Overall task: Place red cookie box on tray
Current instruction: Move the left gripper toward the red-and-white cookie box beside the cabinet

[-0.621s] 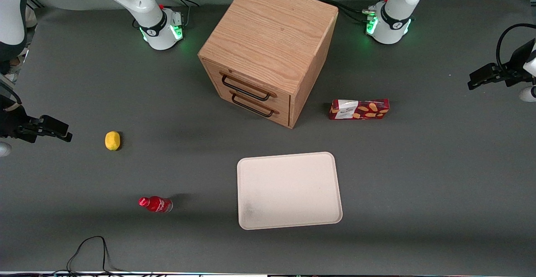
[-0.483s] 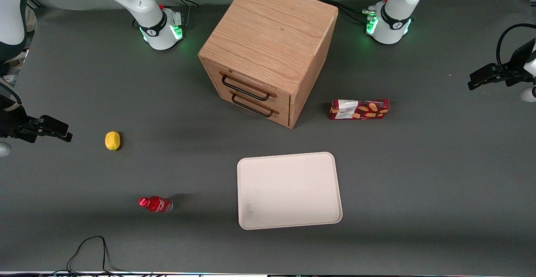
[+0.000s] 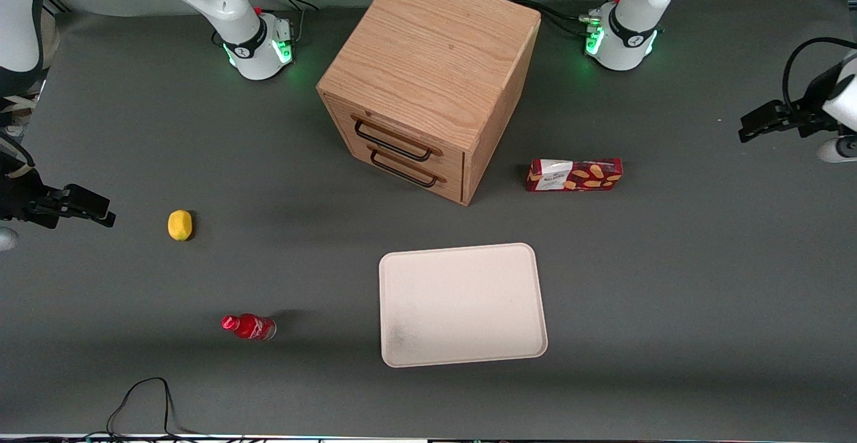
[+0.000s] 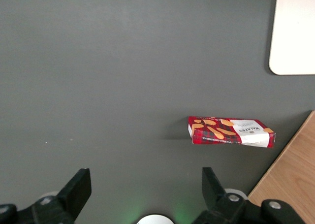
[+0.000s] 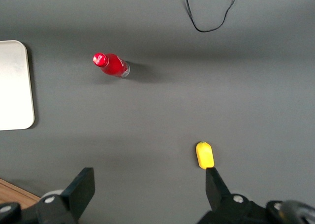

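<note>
The gripper (image 3: 753,125) hangs above the table (image 3: 703,282) at the working arm's end, with its fingers (image 4: 76,189) spread wide and nothing between them. The red cookie box (image 3: 574,174) lies well apart from it, toward the middle of the table and a little nearer to the front camera, just beside the wooden drawer cabinet (image 3: 428,81) but not touching it. The tray (image 3: 462,304) is farther from the gripper than the box, and it holds nothing yet. I judge the step in hand is the reach to the box. To do it well, the arm should bring the gripper straight over the middle of the box, turn the fingers so they close across the narrow width and not along the length, and go down slowly. It should keep some room from the cabinet, because a finger could hit the wood.
</note>
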Robot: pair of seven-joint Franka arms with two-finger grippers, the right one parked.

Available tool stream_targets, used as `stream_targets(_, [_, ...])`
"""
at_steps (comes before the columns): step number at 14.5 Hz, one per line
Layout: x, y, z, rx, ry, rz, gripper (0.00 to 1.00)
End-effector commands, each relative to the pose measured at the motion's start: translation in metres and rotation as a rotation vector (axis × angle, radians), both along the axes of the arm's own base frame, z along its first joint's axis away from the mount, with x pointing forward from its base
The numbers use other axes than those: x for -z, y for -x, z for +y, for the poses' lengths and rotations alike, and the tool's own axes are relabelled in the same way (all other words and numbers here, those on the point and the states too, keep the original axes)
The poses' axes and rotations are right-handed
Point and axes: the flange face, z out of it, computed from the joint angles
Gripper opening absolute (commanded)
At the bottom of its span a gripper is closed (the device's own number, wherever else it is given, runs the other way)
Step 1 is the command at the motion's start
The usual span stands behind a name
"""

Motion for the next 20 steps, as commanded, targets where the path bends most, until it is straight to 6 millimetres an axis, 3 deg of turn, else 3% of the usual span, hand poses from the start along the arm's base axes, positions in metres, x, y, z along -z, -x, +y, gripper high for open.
stream_targets(1, [0.016, -0.007, -0.046, 0.067, -0.009, 0.063, 0.99])
stream_targets(4, [0.035, -0.01, -0.094, 0.129, -0.016, 0.087, 0.99])
stream_targets(7, [0.049, -0.01, -0.12, 0.007, -0.022, 0.107, 1.0])
stream_targets(9, [0.062, -0.007, -0.139, 0.047, -0.027, 0.116, 1.0])
stream_targets(11, [0.078, -0.002, -0.159, 0.197, -0.036, 0.114, 0.99])
stream_targets(15, [0.136, 0.006, -0.143, 0.568, 0.035, 0.199, 0.98])
stream_targets(20, [0.194, 0.029, -0.138, 0.838, 0.102, 0.204, 0.97])
